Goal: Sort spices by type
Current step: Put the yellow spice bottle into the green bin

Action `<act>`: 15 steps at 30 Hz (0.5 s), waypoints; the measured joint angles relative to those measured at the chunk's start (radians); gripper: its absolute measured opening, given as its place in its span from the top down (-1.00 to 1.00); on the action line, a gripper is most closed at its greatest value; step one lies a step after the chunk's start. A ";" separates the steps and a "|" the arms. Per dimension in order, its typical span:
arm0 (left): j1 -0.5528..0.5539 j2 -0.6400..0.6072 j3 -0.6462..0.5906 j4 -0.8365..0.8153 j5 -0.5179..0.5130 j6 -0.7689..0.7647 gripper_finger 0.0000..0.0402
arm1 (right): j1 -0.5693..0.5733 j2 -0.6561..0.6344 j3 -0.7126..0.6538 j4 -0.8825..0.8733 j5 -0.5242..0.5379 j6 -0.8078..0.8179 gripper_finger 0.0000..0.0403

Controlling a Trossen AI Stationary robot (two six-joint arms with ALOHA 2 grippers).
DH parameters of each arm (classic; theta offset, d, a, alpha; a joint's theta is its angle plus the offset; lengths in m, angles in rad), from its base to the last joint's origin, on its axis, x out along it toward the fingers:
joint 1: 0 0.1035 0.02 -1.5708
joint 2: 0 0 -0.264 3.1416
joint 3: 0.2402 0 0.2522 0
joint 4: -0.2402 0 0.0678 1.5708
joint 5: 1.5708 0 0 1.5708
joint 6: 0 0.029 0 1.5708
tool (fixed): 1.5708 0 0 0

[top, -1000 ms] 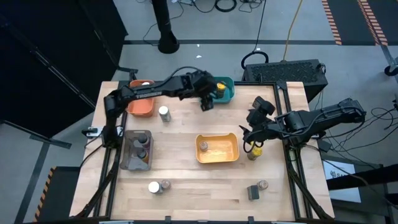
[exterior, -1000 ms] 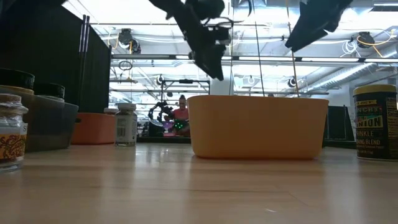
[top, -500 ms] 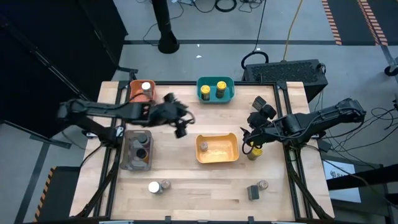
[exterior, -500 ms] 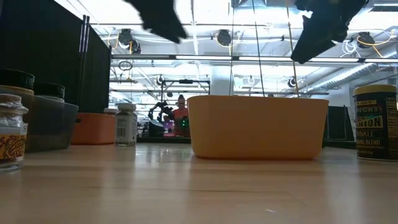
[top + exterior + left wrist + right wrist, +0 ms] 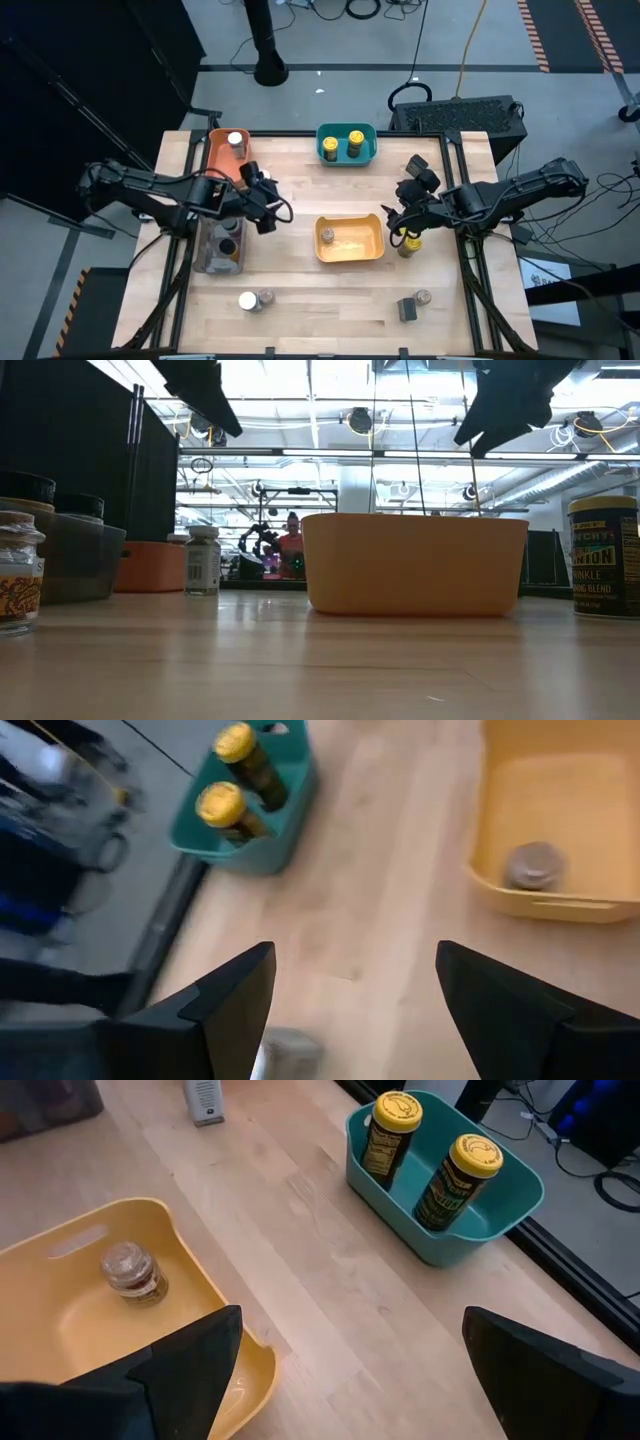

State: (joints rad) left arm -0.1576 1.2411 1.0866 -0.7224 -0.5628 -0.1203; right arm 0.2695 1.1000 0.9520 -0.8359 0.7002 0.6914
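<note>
- The spices are small jars scattered over the table [image 5: 300, 300]: two yellow-lidded jars [image 5: 341, 143] stand in the teal bin [image 5: 370, 152] at 12 o'clock, one jar in the yellow bin [image 5: 377, 250] near the centre, one in the orange bin [image 5: 216, 142] at 10 o'clock, two in the grey bin [image 5: 203, 240] at 9 o'clock
- Loose ones: a pair at 7 o'clock, a pair at 5 o'clock, one yellow-lidded jar [image 5: 405, 243] just beside the yellow bin at 3 o'clock, one under the left arm
- Left gripper [image 5: 262, 200] hangs over the white-lidded jar [image 5: 203, 559] near the orange bin, fingers spread, holding nothing
- Right gripper [image 5: 404, 213] hovers above the yellow-lidded jar at 3 o'clock, fingers spread wide and empty
- Handling, as a guess: rigid, light, smooth-walled cylinders, likely slippery under the pads and easy to tip; take each across the body just below the lid
- Nearly every jar stands upright, long axis vertical, lid up; the two in the teal bin lean a little
</note>
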 joint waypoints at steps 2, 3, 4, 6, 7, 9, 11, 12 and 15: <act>0.001 0.000 0.000 0.003 -0.018 0.042 -0.41 | 0.000 0.000 0.000 0.000 0.000 0.000 -0.81; 0.000 0.000 0.000 0.001 -0.019 0.052 -0.41 | 0.000 0.000 0.000 -0.001 0.000 0.000 -0.81; 0.000 0.000 0.000 0.001 -0.019 0.051 -0.41 | 0.000 0.000 0.000 -0.001 0.000 0.000 -0.81; -0.001 0.000 0.000 -0.012 -0.018 0.046 -0.41 | 0.000 0.000 0.000 -0.002 0.000 0.000 -0.81; 0.000 0.000 0.000 -0.030 -0.018 0.040 -0.41 | 0.000 0.000 0.000 -0.003 0.000 0.000 -0.81; 0.009 0.000 0.001 -0.085 -0.018 0.050 -0.41 | 0.000 0.000 0.000 -0.004 0.000 -0.001 -0.81; 0.038 0.000 0.001 -0.150 -0.009 0.055 -0.41 | 0.000 0.000 0.000 -0.004 0.000 -0.003 -0.81; 0.062 0.000 0.001 -0.172 0.009 0.055 -0.41 | 0.000 0.000 0.000 -0.004 0.000 -0.004 -0.81; 0.136 0.000 0.001 -0.212 0.110 0.059 -0.41 | 0.000 0.000 0.000 -0.004 0.000 -0.013 -0.81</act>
State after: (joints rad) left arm -0.0216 1.2411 1.0874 -0.9347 -0.4529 -0.0611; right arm 0.2695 1.1000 0.9520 -0.8398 0.7005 0.6788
